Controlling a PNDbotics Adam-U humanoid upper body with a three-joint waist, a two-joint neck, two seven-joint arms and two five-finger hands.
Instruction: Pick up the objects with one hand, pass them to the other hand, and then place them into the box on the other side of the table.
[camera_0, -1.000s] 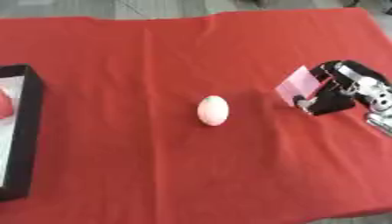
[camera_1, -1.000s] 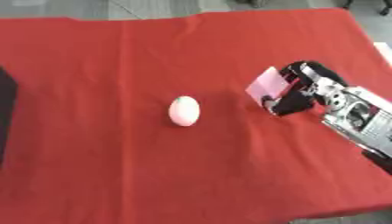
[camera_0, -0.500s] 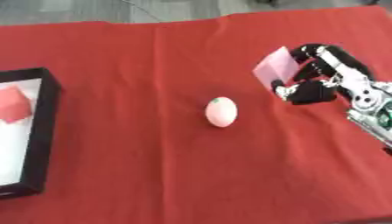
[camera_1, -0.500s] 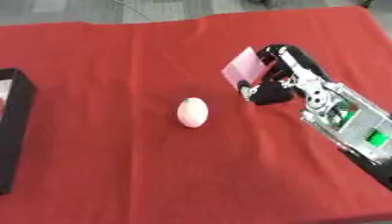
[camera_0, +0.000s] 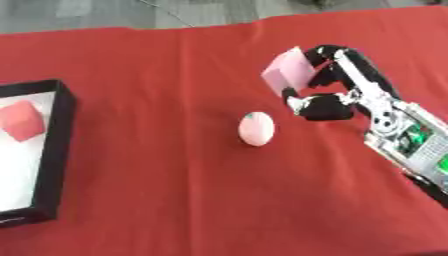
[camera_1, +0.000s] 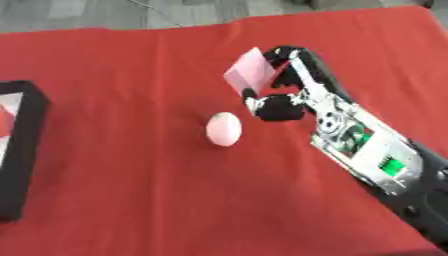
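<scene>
My right hand (camera_0: 332, 90) reaches in from the right and is shut on a pink cube (camera_0: 287, 71), held above the red cloth between fingers and thumb. A pale pink round ball (camera_0: 256, 129) lies on the cloth just left of and below that hand, not touched. At the left edge stands a black-rimmed box (camera_0: 59, 145) with a white floor; a red cube (camera_0: 22, 120) lies inside it. My left hand shows in neither view.
A red cloth (camera_0: 175, 200) covers the table. Its far edge runs along the top of the view, with grey floor beyond. My right forearm (camera_1: 376, 165) crosses the right side of the cloth.
My right hand has carried the pink block up and to the left, toward the middle of the table. The view has also shifted, so the box shows more.
</scene>
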